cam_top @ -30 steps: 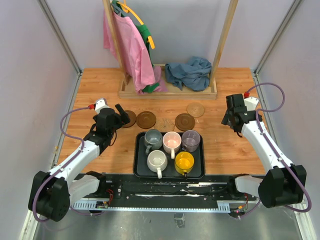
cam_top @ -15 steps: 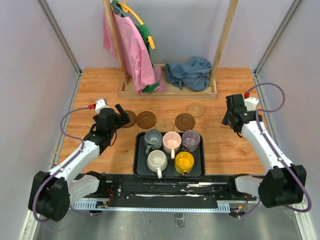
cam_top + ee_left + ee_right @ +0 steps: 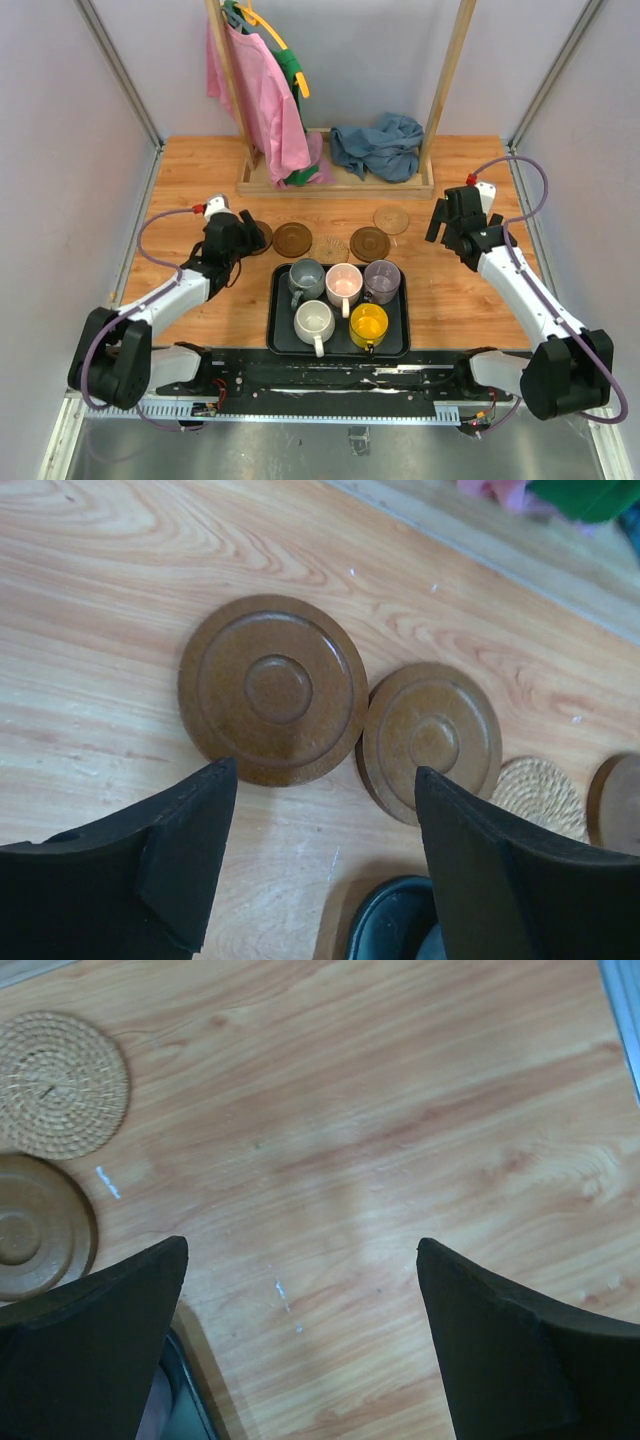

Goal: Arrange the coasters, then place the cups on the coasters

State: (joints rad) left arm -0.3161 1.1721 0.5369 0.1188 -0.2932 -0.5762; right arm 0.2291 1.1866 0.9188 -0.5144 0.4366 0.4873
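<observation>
- Clearly, the leftmost brown coaster (image 3: 272, 688) is seen lying flat on the surface (image 3: 90, 590), just ahead of the left gripper (image 3: 322, 772), whose jaws are spread and empty.
- The right gripper (image 3: 300, 1243), likewise open and empty, is placed well apart from it.

Five cups (image 3: 344, 282), seemingly five coasters (image 3: 293, 239)

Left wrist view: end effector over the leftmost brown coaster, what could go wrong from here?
The leftmost brown coaster appears to touch the next brown coaster; closing the left end effector could shove both out of line. It also lies flat on the table, so the fingers may slip off its thin rim.
</observation>
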